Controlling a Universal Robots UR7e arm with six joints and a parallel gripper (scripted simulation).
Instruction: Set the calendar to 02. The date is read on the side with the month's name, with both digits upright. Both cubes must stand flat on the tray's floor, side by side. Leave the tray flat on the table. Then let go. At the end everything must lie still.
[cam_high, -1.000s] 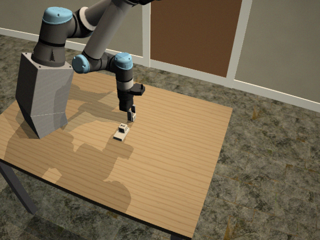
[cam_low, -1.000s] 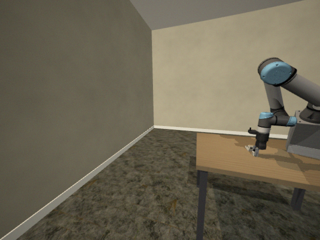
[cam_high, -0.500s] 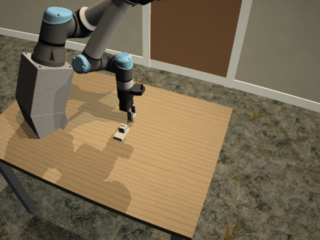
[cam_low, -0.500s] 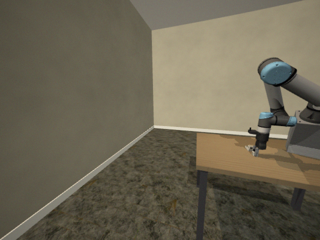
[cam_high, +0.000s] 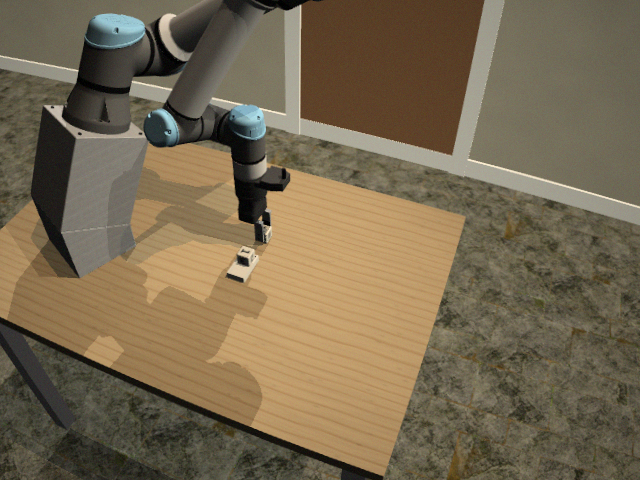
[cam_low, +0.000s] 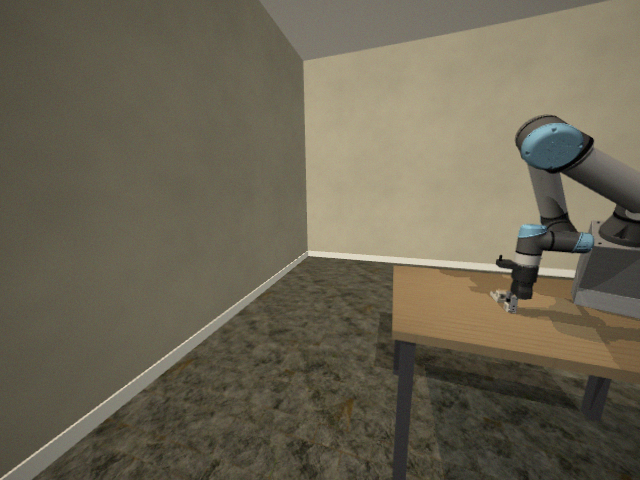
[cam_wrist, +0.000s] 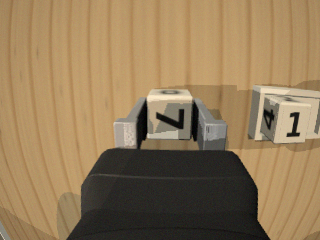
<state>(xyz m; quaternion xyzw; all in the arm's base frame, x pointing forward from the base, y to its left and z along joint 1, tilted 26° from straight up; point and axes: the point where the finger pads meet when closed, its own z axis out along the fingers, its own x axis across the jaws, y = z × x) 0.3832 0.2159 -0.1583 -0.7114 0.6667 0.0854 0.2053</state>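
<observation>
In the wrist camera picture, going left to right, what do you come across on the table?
Left finger of the pincer → cube it holds, showing a 7 lying on its side → right finger → tray → second cube, showing 4 and 1.

In your wrist view, the gripper (cam_wrist: 170, 132) closes on one cube (cam_wrist: 170, 115) above the table (cam_wrist: 80, 40). To its right, apart from it, the tray (cam_wrist: 256, 115) sits on the table with the other cube (cam_wrist: 288, 119) in it.
</observation>
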